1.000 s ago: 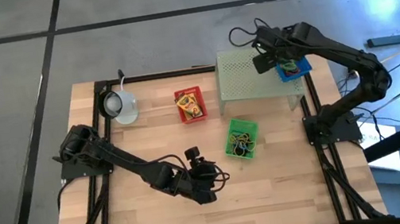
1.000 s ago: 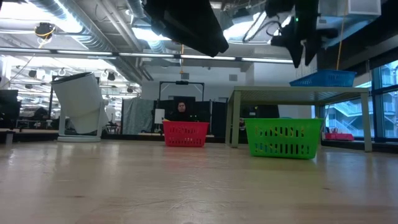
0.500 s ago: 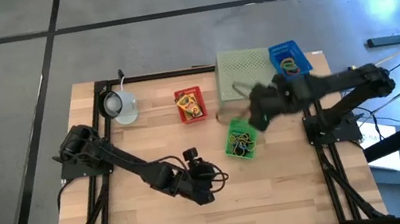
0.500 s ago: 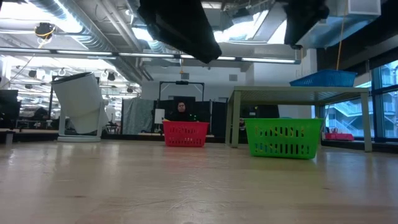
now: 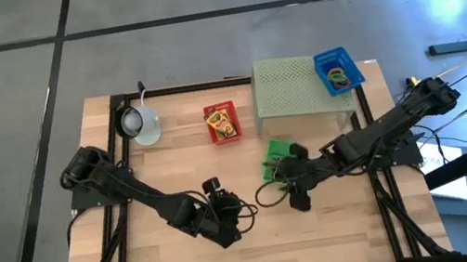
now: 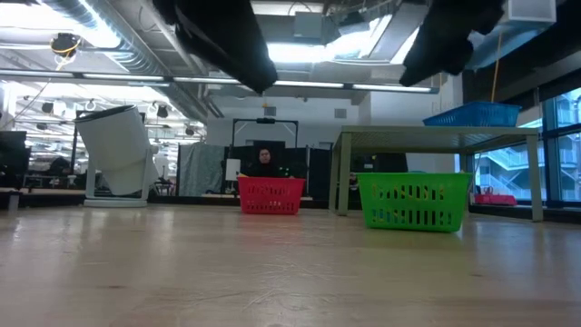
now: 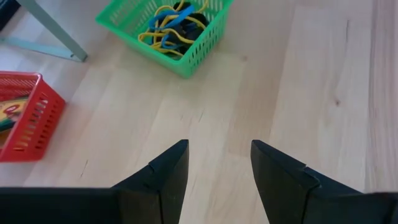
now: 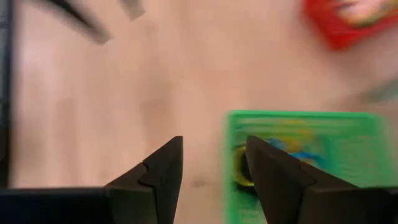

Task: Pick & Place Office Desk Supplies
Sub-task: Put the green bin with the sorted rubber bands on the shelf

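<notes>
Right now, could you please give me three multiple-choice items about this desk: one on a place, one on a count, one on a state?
1. Where is the blue basket?
A. on the pale green stand
B. on the bare table
C. inside the red basket

2. How many baskets are in the high view?
A. two
B. three
C. five

3. How do the fingers of the left gripper stand?
A. shut on a clip
B. shut with nothing between
C. apart, with nothing between

Answers:
1 A: the high view shows it at the stand's corner.
2 B: red, green basket and blue.
3 C: the left wrist view shows bare wood between the fingers.
</notes>
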`<state>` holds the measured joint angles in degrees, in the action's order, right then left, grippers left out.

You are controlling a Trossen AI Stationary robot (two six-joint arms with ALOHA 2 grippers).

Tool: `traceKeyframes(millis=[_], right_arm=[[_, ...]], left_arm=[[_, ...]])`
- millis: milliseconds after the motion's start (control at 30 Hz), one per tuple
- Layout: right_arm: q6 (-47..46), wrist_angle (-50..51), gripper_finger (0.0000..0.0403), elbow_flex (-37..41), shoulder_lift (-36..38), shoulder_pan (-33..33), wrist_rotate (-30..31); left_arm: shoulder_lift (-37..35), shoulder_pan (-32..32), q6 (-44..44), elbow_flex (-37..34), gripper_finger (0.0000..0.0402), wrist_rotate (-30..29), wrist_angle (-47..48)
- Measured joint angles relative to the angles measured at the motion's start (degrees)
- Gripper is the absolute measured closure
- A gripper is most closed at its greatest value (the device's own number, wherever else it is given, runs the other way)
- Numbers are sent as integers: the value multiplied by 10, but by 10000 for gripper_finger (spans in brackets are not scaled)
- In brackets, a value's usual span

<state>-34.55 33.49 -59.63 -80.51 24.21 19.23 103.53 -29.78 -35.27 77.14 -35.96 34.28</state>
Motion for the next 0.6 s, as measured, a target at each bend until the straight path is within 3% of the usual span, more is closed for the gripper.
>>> traceKeyframes(millis=[100, 167, 433, 600], right_arm=[[24, -64, 224, 23, -13, -4, -77], [40, -74, 224, 34, -32, -4, -92], [168, -77, 224, 34, -120, -8, 24], [155, -75, 224, 34, -153, -25, 25]], left_arm=[[-8, -8, 0, 0, 233, 0, 10], [-13, -14, 5, 0, 233, 0, 22], [-14, -25, 19, 0, 233, -3, 38], [-14, -25, 16, 0, 233, -3, 38]])
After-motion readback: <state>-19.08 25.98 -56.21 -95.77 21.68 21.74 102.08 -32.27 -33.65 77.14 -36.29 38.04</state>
